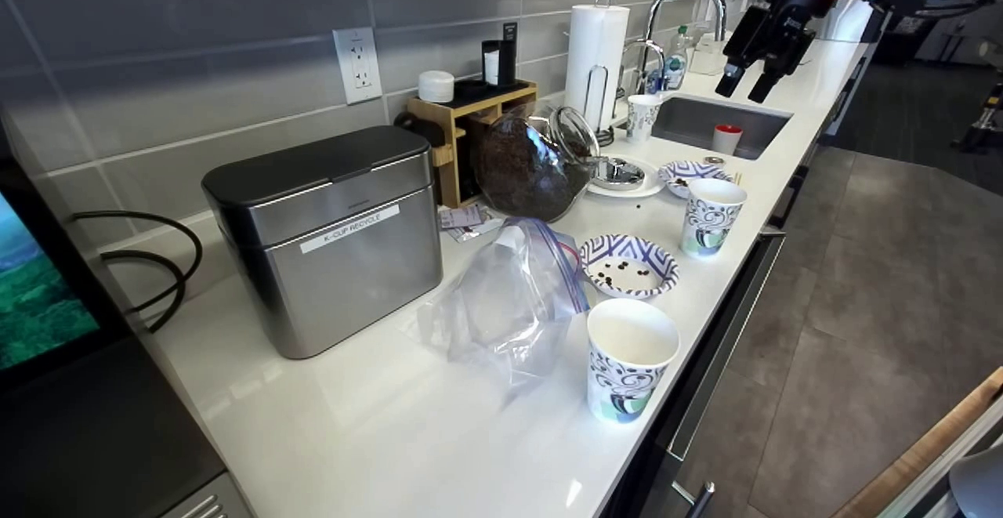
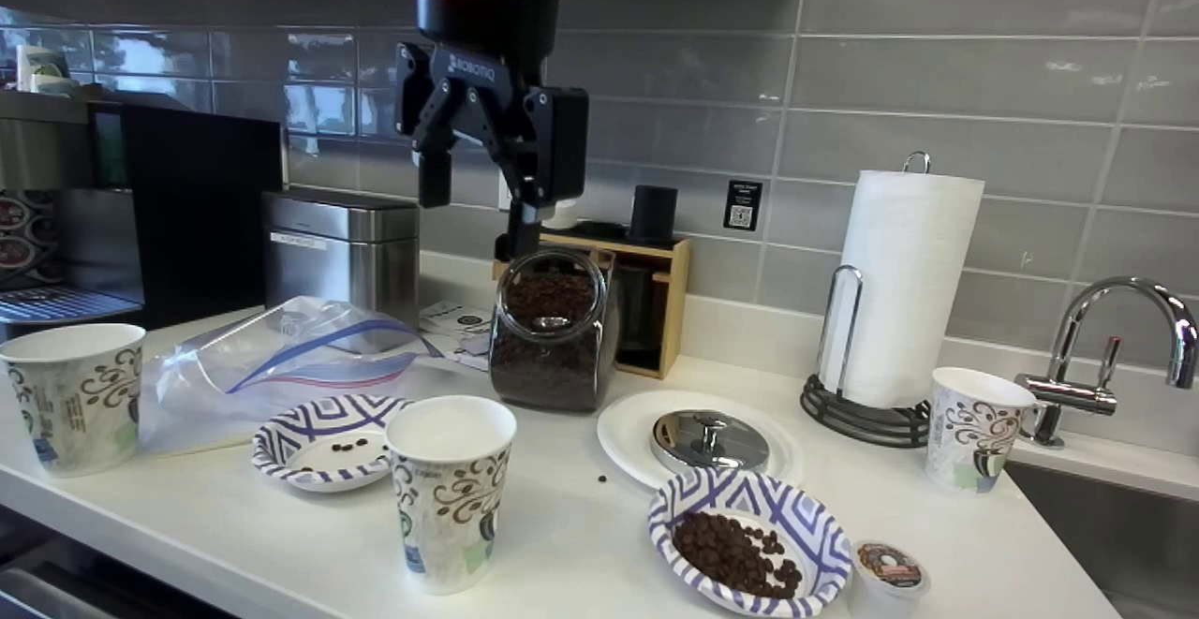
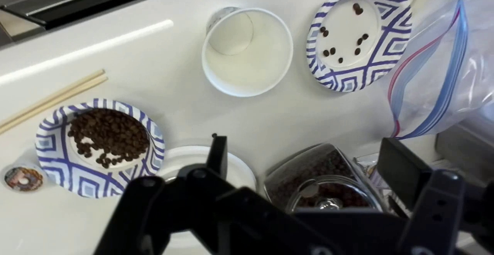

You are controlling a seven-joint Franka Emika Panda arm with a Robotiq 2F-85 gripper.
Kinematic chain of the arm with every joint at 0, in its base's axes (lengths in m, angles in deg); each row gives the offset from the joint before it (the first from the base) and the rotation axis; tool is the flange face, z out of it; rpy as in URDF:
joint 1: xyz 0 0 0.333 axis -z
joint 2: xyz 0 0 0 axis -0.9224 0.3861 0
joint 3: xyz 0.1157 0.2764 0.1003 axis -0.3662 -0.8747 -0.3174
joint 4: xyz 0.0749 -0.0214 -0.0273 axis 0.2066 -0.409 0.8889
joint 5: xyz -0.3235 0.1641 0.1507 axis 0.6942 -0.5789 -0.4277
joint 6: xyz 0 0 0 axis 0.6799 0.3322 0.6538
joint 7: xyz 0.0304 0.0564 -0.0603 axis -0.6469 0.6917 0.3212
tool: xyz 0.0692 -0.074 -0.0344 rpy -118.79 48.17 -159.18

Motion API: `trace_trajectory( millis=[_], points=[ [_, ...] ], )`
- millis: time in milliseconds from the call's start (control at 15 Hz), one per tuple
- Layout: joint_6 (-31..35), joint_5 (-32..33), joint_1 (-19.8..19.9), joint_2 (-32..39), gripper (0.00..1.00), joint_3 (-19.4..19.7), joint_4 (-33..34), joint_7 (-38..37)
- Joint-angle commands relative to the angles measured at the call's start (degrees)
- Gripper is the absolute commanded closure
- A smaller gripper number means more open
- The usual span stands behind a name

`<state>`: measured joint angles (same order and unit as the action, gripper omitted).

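My gripper (image 1: pixel 745 88) is open and empty, held above the counter; it also shows in an exterior view (image 2: pixel 476 216) and in the wrist view (image 3: pixel 303 149). Between its fingers in the wrist view, below them, is a glass jar (image 3: pixel 305 170) of coffee beans, tilted with its open mouth up. A patterned paper bowl (image 3: pixel 83 178) with a heap of beans lies to the left in that view. A similar bowl (image 3: pixel 389 50) with several loose beans lies at upper right. A paper cup (image 3: pixel 251 66) stands between the bowls. A chrome lid (image 2: pixel 709 439) rests on a white plate (image 2: pixel 623 436).
A clear zip bag (image 1: pixel 501 298) and another paper cup (image 1: pixel 633 369) are near a steel bin (image 1: pixel 360 244). A paper towel roll (image 2: pixel 909 291), a third cup (image 2: pixel 974 432), a faucet (image 2: pixel 1068 366) and a sink (image 1: pixel 760 122) are at the far end. Chopsticks (image 3: pixel 54 98) lie by the counter edge.
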<state>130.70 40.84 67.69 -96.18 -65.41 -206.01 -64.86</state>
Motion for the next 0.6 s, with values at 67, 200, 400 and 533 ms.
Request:
trace_trajectory(
  millis=[67, 200, 400, 533],
  points=[
    [1.8, 1.8, -3.7, -4.3, 0.00, 0.8, -2.3, 9.8],
    [0.4, 1.2, -3.6, -2.8, 0.00, 1.0, -0.3, 7.9],
    [1.0, 1.6, -4.6, -3.3, 0.00, 1.1, -0.7, 10.4],
    [1.0, 1.6, -4.6, -3.3, 0.00, 1.1, -0.7, 10.9]
  ],
)
